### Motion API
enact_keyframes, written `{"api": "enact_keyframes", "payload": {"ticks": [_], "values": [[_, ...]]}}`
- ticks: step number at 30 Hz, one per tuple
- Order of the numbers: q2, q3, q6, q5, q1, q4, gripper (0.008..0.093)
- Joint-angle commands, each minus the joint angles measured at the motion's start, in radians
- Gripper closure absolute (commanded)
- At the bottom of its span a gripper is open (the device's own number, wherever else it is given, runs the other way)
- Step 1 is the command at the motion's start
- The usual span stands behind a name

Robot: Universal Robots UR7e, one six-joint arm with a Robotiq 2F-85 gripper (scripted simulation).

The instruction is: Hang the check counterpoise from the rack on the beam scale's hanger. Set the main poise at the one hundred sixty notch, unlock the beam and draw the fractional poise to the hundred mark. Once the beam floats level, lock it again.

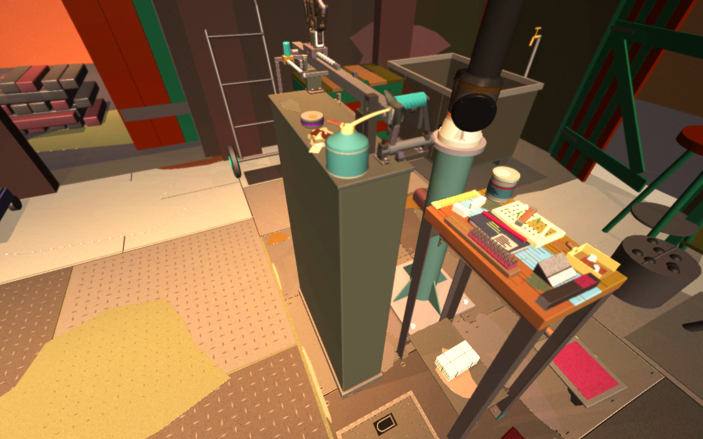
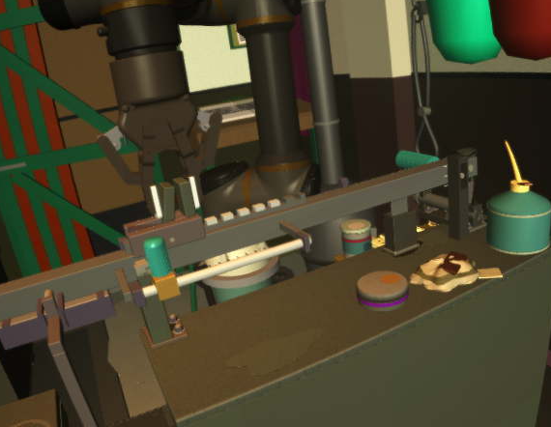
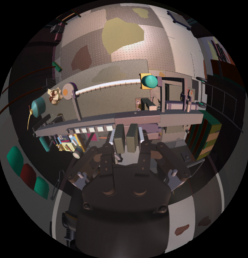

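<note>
The main poise (image 2: 164, 229) (image 3: 137, 119), a brown saddle block, sits on the grey notched beam (image 2: 299, 207) near its free end, past the row of pale notches (image 2: 241, 211). My gripper (image 2: 175, 198) (image 3: 126, 140) (image 1: 318, 39) comes down from above and its fingers are closed on the poise's upright handle. Below the beam runs the white fractional bar (image 2: 227, 263), and the fractional poise (image 2: 157, 261) (image 3: 149, 81), teal knob on a yellow block, sits at its free end. The teal lock lever (image 2: 415, 159) (image 1: 406, 101) sticks out near the pivot post. I cannot see the counterpoise or the hanger clearly.
The scale cabinet's top (image 2: 299, 328) carries a round tin (image 2: 382, 290), a crumpled rag (image 2: 444, 270) and a teal oil can (image 2: 519, 220) toward the pivot end. My own arm column (image 2: 280, 96) stands behind the beam. A cluttered orange table (image 1: 523, 251) stands beside the cabinet.
</note>
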Motion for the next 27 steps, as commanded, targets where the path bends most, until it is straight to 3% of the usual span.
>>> {"api": "enact_keyframes", "payload": {"ticks": [1, 7, 27], "values": [[0.001, 0.001, 0.000, 0.001, -0.001, 0.000, 0.0814], [0.001, 0.001, 0.000, 0.001, -0.001, 0.000, 0.0934], [-0.009, 0.010, 0.018, 0.001, 0.018, 0.002, 0.0934]]}}
